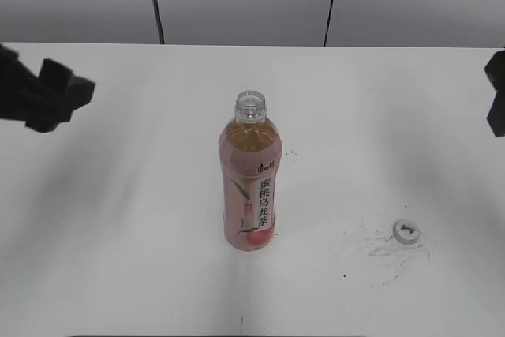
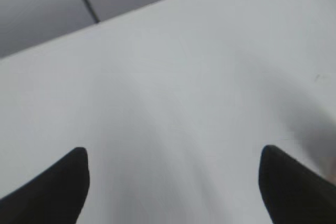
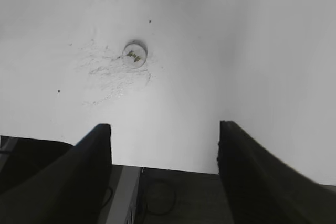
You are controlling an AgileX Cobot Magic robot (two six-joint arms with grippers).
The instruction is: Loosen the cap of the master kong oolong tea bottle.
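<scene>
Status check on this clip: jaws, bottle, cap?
Both grippers open, empty, pulled back. Bottle upright mid-table, neck bare. Cap off, lying on table to its right. Nothing in the way.

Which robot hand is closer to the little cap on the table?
The right gripper. The cap lies on the table's right side, in front of its open jaws; the left gripper sees only bare table.

The slim clear plastic bottle of amber tea (image 1: 250, 187) stands upright mid-tabletop (image 1: 118, 219) — its small round white-grey ribbed screw cap (image 1: 407, 231) lies off it, well apart to the front right.
</scene>
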